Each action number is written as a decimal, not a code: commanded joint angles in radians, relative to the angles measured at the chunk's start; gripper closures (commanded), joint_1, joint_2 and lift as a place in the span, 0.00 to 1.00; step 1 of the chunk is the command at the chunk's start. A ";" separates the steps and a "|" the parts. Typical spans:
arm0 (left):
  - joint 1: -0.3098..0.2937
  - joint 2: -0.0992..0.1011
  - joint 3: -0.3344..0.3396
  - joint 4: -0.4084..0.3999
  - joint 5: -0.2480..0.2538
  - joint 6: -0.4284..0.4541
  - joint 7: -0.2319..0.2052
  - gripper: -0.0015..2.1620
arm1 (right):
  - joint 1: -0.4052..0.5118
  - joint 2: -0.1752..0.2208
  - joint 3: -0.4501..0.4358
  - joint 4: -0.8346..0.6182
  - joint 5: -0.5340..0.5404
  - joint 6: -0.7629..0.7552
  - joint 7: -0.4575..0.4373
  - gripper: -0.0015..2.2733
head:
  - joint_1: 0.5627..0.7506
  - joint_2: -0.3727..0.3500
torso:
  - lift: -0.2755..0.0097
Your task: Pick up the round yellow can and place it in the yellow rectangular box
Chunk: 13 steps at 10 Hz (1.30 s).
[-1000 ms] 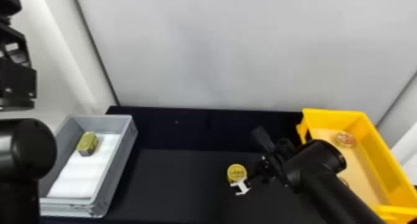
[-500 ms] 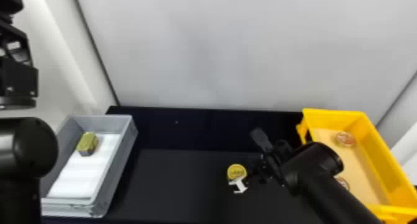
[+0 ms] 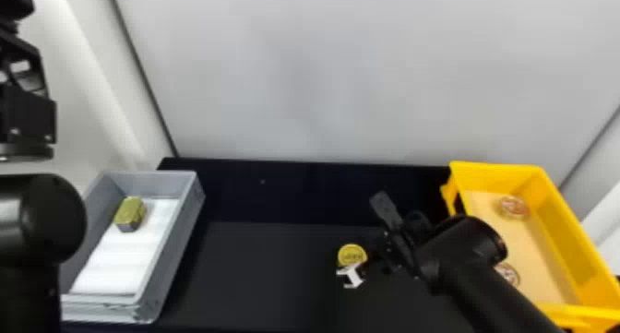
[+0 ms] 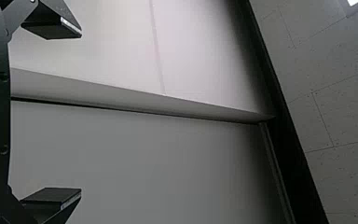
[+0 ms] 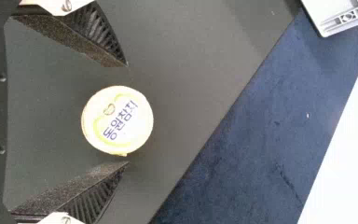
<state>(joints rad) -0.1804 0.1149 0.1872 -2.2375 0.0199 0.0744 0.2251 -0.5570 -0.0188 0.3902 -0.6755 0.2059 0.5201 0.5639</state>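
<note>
So the yellow box [image 3: 565,237] looks like smooth plastic with a bit of sheen, and the grey box [image 3: 177,242] is plastic too, just more matt. The can [image 5: 133,128] has a pretty smooth lid, can't tell if that's metal or plastic. Black fingers [image 5: 70,42] look kinda rough and grainy on the inner faces, ribbed on the side. Left arm [image 3: 50,217] is smooth and glossy, wall's [image 3: 323,78] smooth.

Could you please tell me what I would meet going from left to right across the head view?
The left arm, then the gray box with a small gold-topped block inside, then the round yellow can, then the yellow rectangular box.
</note>
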 commanded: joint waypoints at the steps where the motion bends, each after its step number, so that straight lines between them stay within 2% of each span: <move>1: -0.001 -0.001 0.000 0.002 0.000 -0.004 0.000 0.04 | -0.001 0.003 0.000 0.016 0.000 -0.014 -0.013 0.00 | 0.70 0.59 | 0.96; 7: -0.001 0.000 -0.001 0.006 0.000 -0.007 0.000 0.04 | -0.003 0.007 -0.007 0.037 -0.008 -0.038 -0.044 0.01 | 0.70 0.59 | 0.96; 9: -0.004 0.000 -0.005 0.006 0.002 -0.007 -0.001 0.04 | -0.003 0.008 -0.011 0.039 -0.012 -0.044 -0.042 0.09 | 0.70 0.59 | 0.96; 10: -0.004 0.000 -0.003 0.006 0.000 -0.008 0.000 0.04 | -0.003 0.008 -0.011 0.037 -0.012 -0.043 -0.047 0.21 | 0.70 0.59 | 0.96; 11: -0.002 0.000 -0.003 0.007 0.000 -0.008 0.000 0.04 | -0.003 0.008 -0.011 0.034 -0.012 -0.038 -0.051 0.27 | 0.70 0.59 | 0.96; 12: -0.002 0.000 -0.003 0.007 0.000 -0.008 0.000 0.04 | -0.004 0.008 -0.010 0.033 -0.012 -0.038 -0.050 0.28 | 0.70 0.59 | 0.96; 13: -0.002 0.000 -0.003 0.007 0.000 -0.007 0.000 0.04 | -0.004 0.007 -0.010 0.031 -0.012 -0.037 -0.051 0.34 | 0.70 0.59 | 0.96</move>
<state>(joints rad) -0.1832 0.1151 0.1839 -2.2315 0.0200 0.0663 0.2252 -0.5611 -0.0109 0.3797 -0.6423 0.1932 0.4813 0.5132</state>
